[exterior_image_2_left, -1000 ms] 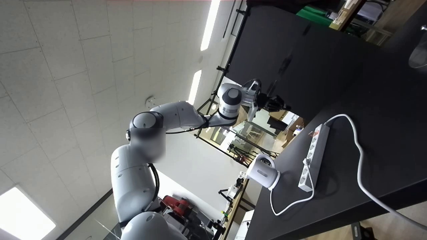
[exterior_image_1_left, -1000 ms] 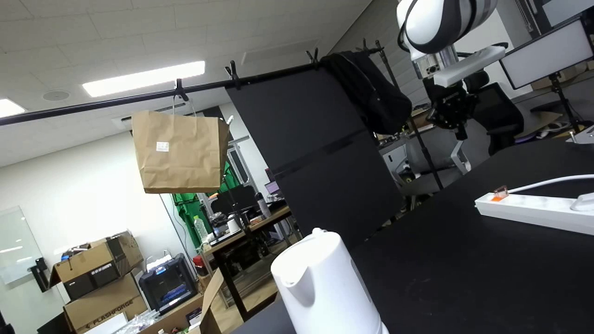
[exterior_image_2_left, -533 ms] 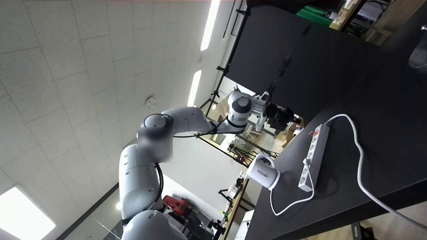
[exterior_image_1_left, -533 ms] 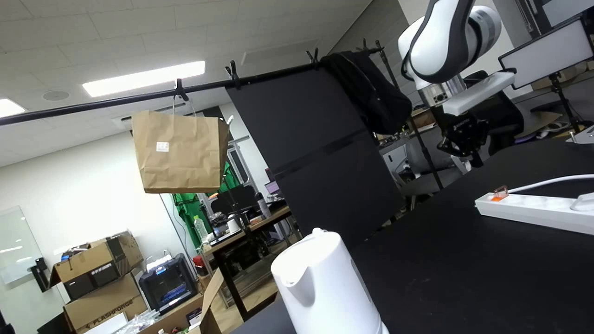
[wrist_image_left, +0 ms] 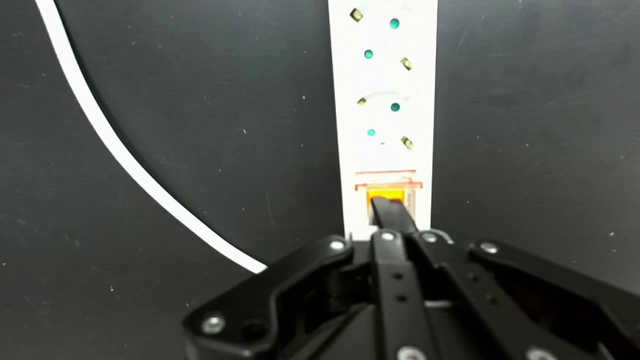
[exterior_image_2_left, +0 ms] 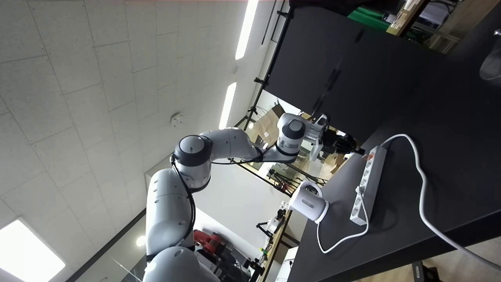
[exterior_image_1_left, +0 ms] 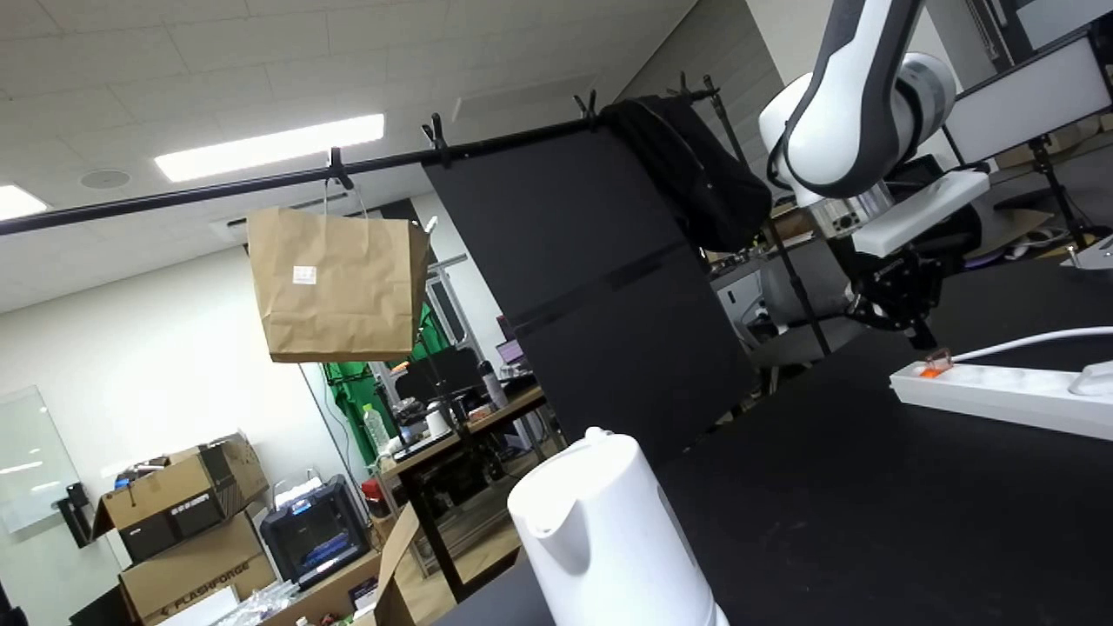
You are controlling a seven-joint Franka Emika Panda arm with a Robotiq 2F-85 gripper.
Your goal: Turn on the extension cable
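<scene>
The extension cable is a long white power strip lying on the black table, seen in both exterior views [exterior_image_1_left: 1000, 393] [exterior_image_2_left: 375, 176] and in the wrist view [wrist_image_left: 385, 85]. Its switch sits at one end under a clear reddish frame [exterior_image_1_left: 936, 363] and shows orange-yellow in the wrist view [wrist_image_left: 386, 192]. My gripper is shut with nothing between its fingers, its tips pointing down at the switch [exterior_image_1_left: 923, 339] [exterior_image_2_left: 360, 151] [wrist_image_left: 394, 202]. The tips cover part of the switch in the wrist view. In the exterior views they look just short of it; contact cannot be told.
A white kettle [exterior_image_1_left: 609, 530] [exterior_image_2_left: 309, 201] stands on the black table [exterior_image_2_left: 422, 117], its cord plugged into the strip. The strip's own white cord [exterior_image_2_left: 422, 184] [wrist_image_left: 120, 150] curves away from the switch end and over the table edge.
My arm has moved lower and toward the strip, bringing the fingertips from well above the table to beside the switch. The strip and kettle have not moved.
</scene>
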